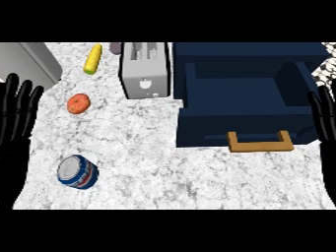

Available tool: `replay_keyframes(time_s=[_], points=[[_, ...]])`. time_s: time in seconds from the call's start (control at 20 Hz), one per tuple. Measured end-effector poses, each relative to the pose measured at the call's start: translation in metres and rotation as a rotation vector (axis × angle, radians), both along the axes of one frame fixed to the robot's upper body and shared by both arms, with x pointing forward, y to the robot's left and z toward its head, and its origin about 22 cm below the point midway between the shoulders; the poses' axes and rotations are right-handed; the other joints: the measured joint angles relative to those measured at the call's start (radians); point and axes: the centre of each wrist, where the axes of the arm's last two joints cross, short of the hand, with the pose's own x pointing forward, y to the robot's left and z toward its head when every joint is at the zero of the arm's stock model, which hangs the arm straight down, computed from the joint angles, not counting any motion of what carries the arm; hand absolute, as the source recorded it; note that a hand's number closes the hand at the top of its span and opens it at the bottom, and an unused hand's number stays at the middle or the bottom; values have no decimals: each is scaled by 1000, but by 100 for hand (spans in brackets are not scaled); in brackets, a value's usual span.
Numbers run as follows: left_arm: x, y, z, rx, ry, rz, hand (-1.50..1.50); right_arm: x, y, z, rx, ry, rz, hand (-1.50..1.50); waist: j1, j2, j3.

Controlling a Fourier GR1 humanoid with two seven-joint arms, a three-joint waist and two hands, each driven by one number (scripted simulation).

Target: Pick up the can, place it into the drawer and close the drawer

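A blue and white can with a grey lid [77, 172] stands on the marble counter [178, 177] at the lower left. The dark blue drawer [247, 106] is pulled open at the right, with a wooden handle [260, 142] on its front; its inside looks bare. My left hand [9, 115] rests open at the left edge, fingers up, just above and left of the can. At the right edge my right hand [333, 115] rests open, fingers up, beside the drawer. Neither hand touches anything.
A silver toaster [145, 70] stands left of the drawer. An orange-red round fruit [78, 103] and a yellow corn cob [92, 59] lie on the counter's left part. A grey appliance [21, 61] fills the top left corner.
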Motion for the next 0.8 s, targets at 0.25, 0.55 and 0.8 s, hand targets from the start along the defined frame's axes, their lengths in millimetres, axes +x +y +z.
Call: replay_keyframes(time_s=[0.25,0.55,0.8], points=[[-14,-4,0,-26,-9,-282,-150,0,-2,9,-30,-58,-19,-150,22,36,19],[-30,19,-19,92,272,-459,-150,0,-10,-9,-13,157,-95,-150,35,51,26],[-49,52,-15,132,368,-492,-150,-9,-18,-18,-6,237,-119,-150,35,52,28]])
